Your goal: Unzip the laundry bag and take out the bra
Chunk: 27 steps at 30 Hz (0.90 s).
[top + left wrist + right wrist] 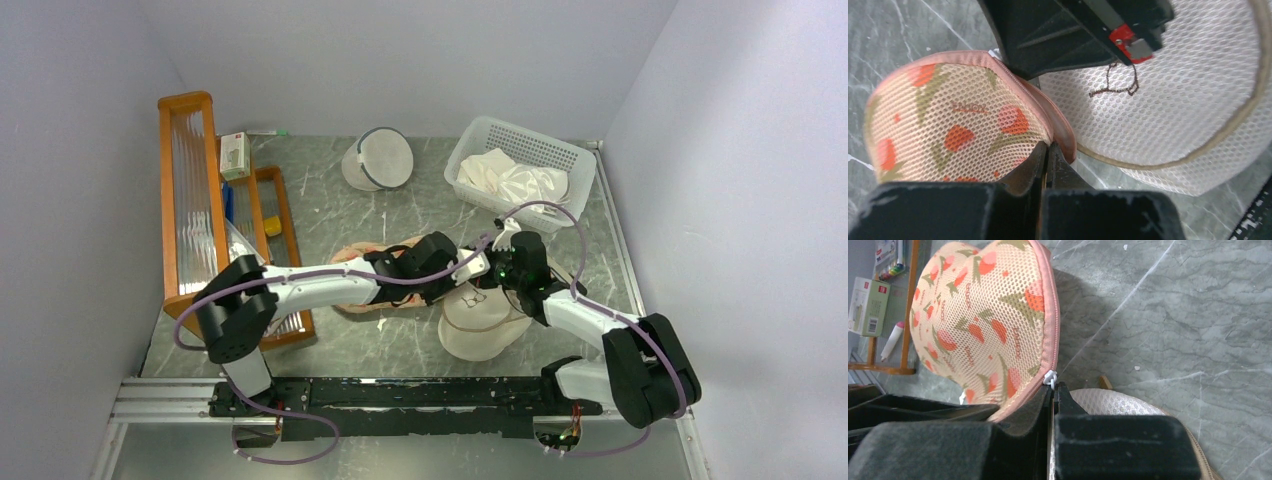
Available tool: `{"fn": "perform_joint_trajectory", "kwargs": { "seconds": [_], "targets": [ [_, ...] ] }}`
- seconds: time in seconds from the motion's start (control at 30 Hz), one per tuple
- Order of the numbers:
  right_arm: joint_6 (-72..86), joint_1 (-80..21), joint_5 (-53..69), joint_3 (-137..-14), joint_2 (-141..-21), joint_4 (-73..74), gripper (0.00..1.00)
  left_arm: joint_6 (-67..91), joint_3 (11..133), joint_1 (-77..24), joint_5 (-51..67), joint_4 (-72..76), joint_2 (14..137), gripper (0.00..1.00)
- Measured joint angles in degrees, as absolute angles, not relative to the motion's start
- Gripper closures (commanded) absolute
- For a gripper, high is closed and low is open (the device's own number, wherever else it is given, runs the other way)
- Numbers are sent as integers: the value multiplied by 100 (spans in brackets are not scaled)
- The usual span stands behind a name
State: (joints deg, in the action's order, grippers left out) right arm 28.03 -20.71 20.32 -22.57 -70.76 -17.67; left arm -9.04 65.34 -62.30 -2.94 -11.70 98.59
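The peach laundry bag [352, 255] with red-orange print lies at mid-table, mostly under my left arm. In the left wrist view its lobe [948, 125] rises in front of my left gripper [1048, 148], which is shut on the pink edge trim [1060, 127]. My right gripper [1054, 386] is shut on the white zipper pull [1050, 378] at the edge of the bag [983, 315]. The zipper looks closed along the visible rim. In the top view the left gripper [462, 272] and right gripper [492, 268] meet tip to tip. The bra is hidden.
A round cream pouch [485, 322] with a black icon lies just under and in front of both grippers. A white mesh dome bag [378, 160] stands at the back, a white basket [470, 150] with white cloth back right, and a wooden rack [190, 200] at left.
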Motion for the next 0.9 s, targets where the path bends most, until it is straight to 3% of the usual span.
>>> {"fn": "perform_joint_trajectory", "kwargs": {
  "seconds": [0.17,0.33,0.47,0.57,0.9],
  "targets": [
    [2805,-2034,2104,-2021,-6755,-1765,100,-967,6692,-6272,-716,-1223,10280,92],
    [2853,-2032,2390,-1809,-6357,-1879,100,-961,6665,-6084,-985,-1317,10073,71],
    [2963,-2112,2604,-1761,-6287,-2071,100,-958,6514,-5767,-954,-1352,9430,47],
    [3083,-2318,2624,-1743,-6281,-2185,100,-958,6420,-5660,-812,-1367,8973,38],
    [3415,-3107,2473,-1730,-6274,-2392,100,-937,6248,-5717,-237,-1382,8654,35]
  ]
}}
